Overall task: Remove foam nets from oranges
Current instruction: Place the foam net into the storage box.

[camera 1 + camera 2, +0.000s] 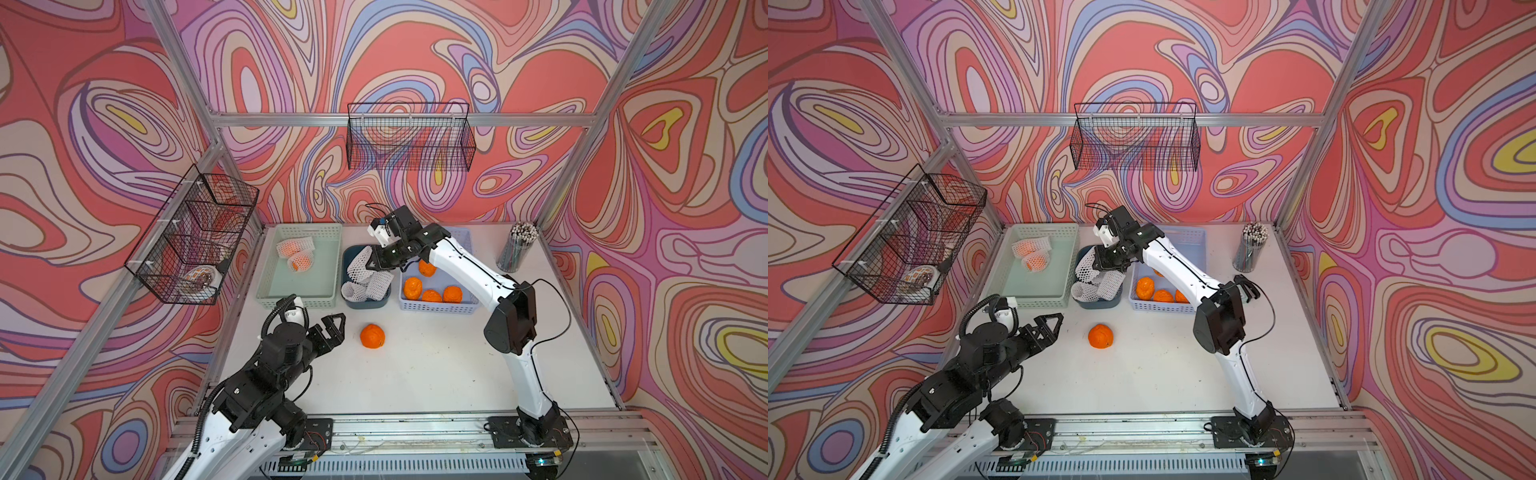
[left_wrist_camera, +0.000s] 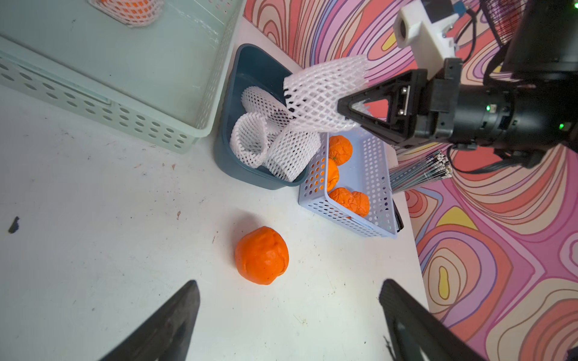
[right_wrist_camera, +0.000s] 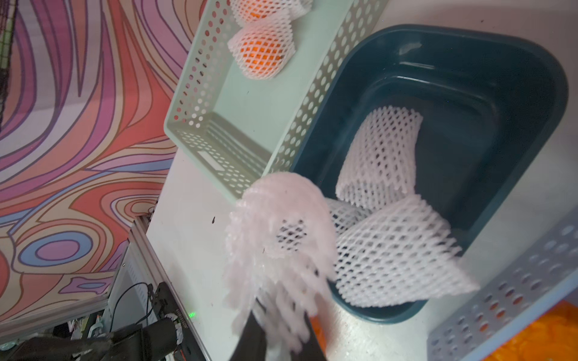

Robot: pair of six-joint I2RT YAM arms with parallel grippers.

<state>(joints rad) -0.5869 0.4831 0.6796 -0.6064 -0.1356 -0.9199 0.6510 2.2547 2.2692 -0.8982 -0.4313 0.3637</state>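
Left hand (image 1: 337, 330): spread wide with nothing in it, well above the white surface (image 1: 415, 374) toward its 8 o'clock side.
Bare orange (image 1: 372, 336): alone on the surface at 3 o'clock of the left hand, near its fingertips but not touching them.
Right hand (image 1: 372, 262): reaches over the dark blue bin (image 1: 365, 305), fingers pinched almost together on one end of a foam net (image 2: 322, 93).
Foam net: empty, hanging from the right hand above the bin; blurred in the right wrist view.
Dark blue bin: at 12 o'clock on the surface, with several empty nets (image 2: 281, 147) heaped inside.
Lavender basket (image 1: 432, 307): just beside the bin at its 3 o'clock, with four bare oranges (image 1: 412, 288) showing.
Green basket (image 1: 291, 301): at the bin's 9 o'clock, two netted oranges (image 1: 293, 249) at its far end.
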